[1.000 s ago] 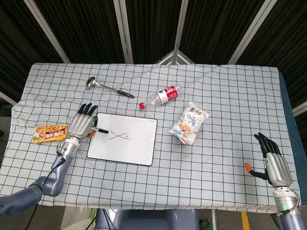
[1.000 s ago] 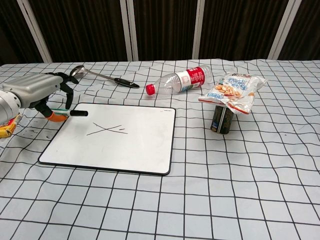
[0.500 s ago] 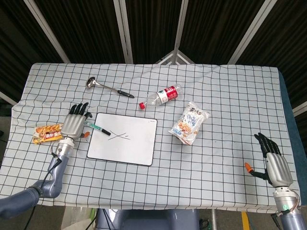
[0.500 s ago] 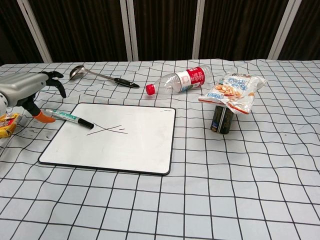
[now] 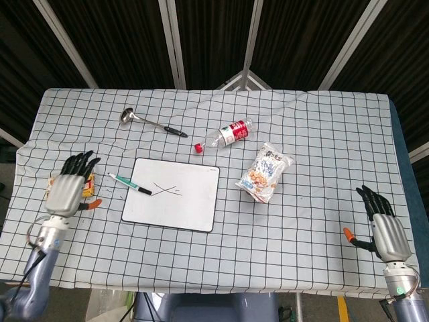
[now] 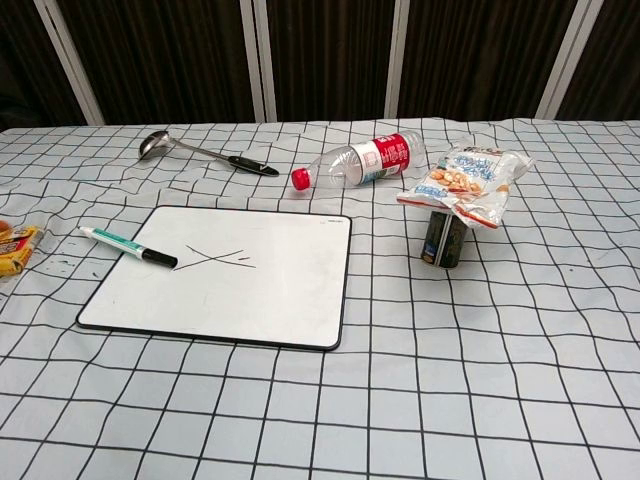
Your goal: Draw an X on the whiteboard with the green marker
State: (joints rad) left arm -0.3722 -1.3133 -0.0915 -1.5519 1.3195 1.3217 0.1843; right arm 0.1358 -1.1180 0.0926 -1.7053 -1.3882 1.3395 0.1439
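The green marker [image 5: 130, 184] is lying free across the left edge of the whiteboard [image 5: 175, 206], its black cap end resting on the board just beside the drawn X [image 5: 165, 190] and its writing tip sticking out over the checked tablecloth [image 5: 295, 141]. The left hand [image 5: 68, 190] is hovering well to the left, fingers spread and holding nothing, above an orange snack packet [image 6: 14, 248]. The right hand [image 5: 383, 230] is sitting at the near right corner, fingers apart and empty.

The X looks complete, so the main risk now is spoiling it. The marker appears uncapped and is propped on the board's rim, so a nudge to the cloth or a sweep of the left arm could be rolling it across the strokes, smearing them or adding a stray line. The tip may also be bleeding a blot where it touches.
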